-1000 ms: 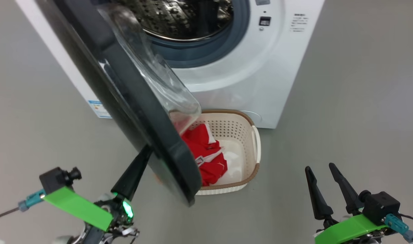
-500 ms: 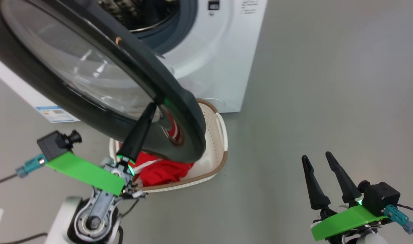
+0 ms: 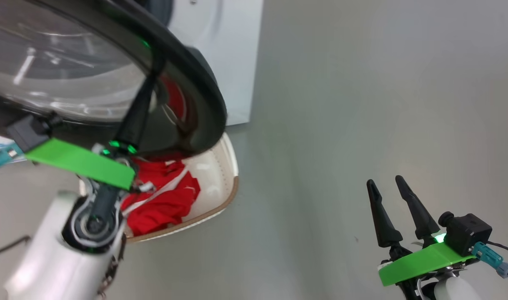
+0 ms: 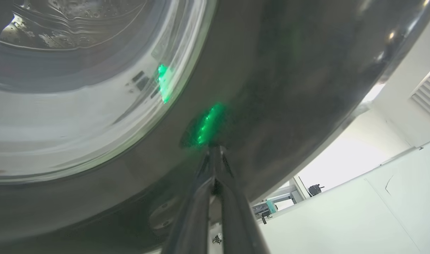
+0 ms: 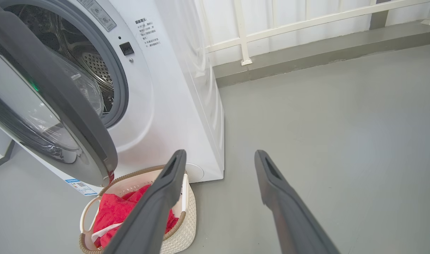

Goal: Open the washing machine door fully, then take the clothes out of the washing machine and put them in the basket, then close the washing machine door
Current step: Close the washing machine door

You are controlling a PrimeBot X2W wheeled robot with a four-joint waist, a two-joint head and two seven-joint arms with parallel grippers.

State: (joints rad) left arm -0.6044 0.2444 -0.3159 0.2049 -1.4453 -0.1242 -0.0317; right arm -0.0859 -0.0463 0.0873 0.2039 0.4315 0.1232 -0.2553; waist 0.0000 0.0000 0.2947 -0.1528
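Washing machine door point(image 3: 195, 96): glossy black ring, bulging clear glass, standing ajar before the white washing machine point(image 5: 172, 88). Left claw point(image 4: 215, 150) pinched shut, tips against the ring. Right claw point(image 3: 385, 182) spread wide, empty, above the grey floor point(image 3: 362, 104). Soft red clothes point(image 3: 162, 204) lie in the cream basket point(image 3: 222, 166), its far end hidden by the door.

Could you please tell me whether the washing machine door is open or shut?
Open: the washing machine door stands clear of the washing machine, drum showing.
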